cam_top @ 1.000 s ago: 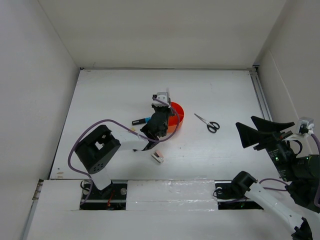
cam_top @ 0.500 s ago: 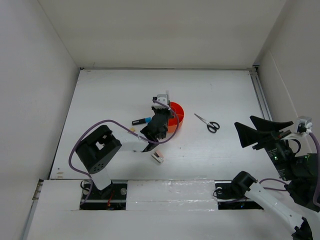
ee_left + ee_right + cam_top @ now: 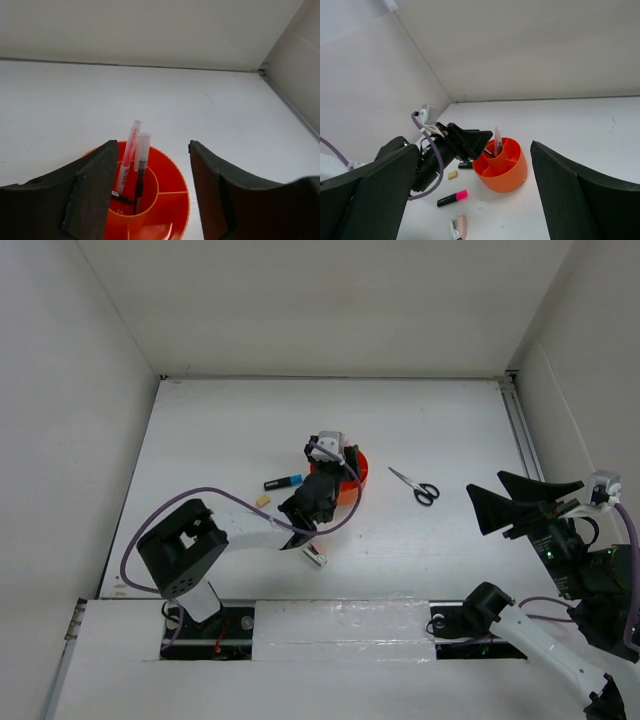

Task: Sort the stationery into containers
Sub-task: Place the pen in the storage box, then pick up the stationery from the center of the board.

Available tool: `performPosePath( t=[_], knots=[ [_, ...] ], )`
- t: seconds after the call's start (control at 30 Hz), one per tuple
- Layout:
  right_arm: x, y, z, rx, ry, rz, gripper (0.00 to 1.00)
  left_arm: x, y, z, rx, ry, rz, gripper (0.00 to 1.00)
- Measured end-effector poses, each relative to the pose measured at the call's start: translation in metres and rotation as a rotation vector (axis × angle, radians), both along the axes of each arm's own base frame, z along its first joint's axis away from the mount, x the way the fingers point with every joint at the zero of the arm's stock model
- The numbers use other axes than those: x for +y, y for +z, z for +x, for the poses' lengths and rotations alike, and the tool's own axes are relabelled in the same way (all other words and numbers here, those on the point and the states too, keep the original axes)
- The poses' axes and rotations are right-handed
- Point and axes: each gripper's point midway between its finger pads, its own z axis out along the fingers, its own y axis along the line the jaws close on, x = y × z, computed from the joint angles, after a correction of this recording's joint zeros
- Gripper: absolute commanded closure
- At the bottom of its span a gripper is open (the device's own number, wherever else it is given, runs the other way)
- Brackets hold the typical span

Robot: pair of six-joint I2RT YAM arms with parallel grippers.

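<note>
Near the middle of the counter (image 3: 230,430) sits the orange organiser (image 3: 356,476), well apart from every edge. Bare surface runs wide between it and the far edge and both far corners. Toward the right edge only the black-handled scissors (image 3: 418,486) lie, near the organiser but not touching it. On its left-edge side lie a blue-capped marker (image 3: 283,481) and, nearer the near edge, a tan eraser (image 3: 263,501). The pink-capped marker (image 3: 452,198) lies on the near side of the eraser, and the pink-white clip piece (image 3: 315,556) sits closest to the near edge.

The left arm reaches from its base at the near edge toward the centre, its wrist bent over the organiser's left rim. The left gripper (image 3: 151,150) hangs above the central cup with its jaws parted and holding nothing. Below them a pink pen (image 3: 129,152) and a clear-barrelled black pen (image 3: 141,160) stand tilted in that cup.

The right gripper (image 3: 488,490) is raised by the right edge, pointing toward the organiser across clear room, its jaws spread wide and empty.
</note>
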Motion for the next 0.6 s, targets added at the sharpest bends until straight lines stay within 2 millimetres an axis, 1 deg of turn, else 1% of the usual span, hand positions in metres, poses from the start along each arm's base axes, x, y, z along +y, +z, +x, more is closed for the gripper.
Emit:
performPosePath(
  t=[0.07,0.1,0.13,0.17,0.2,0.3,0.43,0.53,0.6],
  knots=[
    [0.0,0.0,0.0,0.0,0.0,0.0,0.01,0.001,0.016,-0.006,-0.014,-0.007,-0.03,0.36],
    [0.0,0.0,0.0,0.0,0.0,0.0,0.01,0.003,0.025,-0.01,-0.023,-0.008,-0.045,0.22],
    [0.0,0.0,0.0,0.0,0.0,0.0,0.01,0.007,0.033,-0.013,-0.028,-0.002,-0.057,0.14],
    [0.0,0.0,0.0,0.0,0.0,0.0,0.01,0.012,0.04,-0.017,-0.023,0.015,-0.077,0.01],
    [0.0,0.0,0.0,0.0,0.0,0.0,0.01,0.017,0.054,-0.021,-0.034,0.023,-0.106,0.01],
    [0.001,-0.001,0.001,0.003,0.001,-0.002,0.01,0.041,0.081,-0.034,-0.006,0.086,-0.179,0.01],
    [0.005,-0.004,0.006,0.023,0.0,-0.014,0.01,0.079,0.118,-0.051,0.052,0.168,-0.303,0.01],
    [0.013,-0.011,0.015,0.06,0.003,-0.034,0.01,0.111,0.133,-0.065,0.1,0.218,-0.374,0.01],
    [0.02,-0.017,0.021,0.085,0.012,-0.043,0.01,0.135,0.132,-0.075,0.138,0.256,-0.402,0.01]
  ],
)
